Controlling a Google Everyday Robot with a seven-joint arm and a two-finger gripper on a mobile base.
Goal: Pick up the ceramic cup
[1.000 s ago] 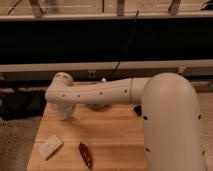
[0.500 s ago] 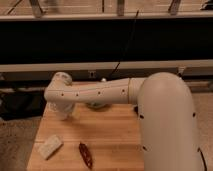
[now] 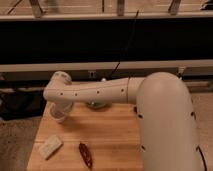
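Note:
The ceramic cup (image 3: 59, 118) is a small white shape at the back left corner of the wooden table (image 3: 112, 142). Only its lower part shows, under the arm's wrist. My gripper (image 3: 60, 110) hangs down from that wrist right over the cup, at or around its rim, and most of it is hidden by the white forearm (image 3: 95, 92). Whether it touches the cup I cannot make out.
Part of a green bowl (image 3: 97, 105) peeks out from behind the forearm at the table's back edge. A pale rectangular block (image 3: 50, 146) and a dark red elongated item (image 3: 86, 155) lie near the front left. A dark wall runs behind the table.
The arm has stayed almost in place over the cup, with only a slight shift of the wrist. The cup has tilted and shifted slightly to the front left; nothing else on the table has moved.

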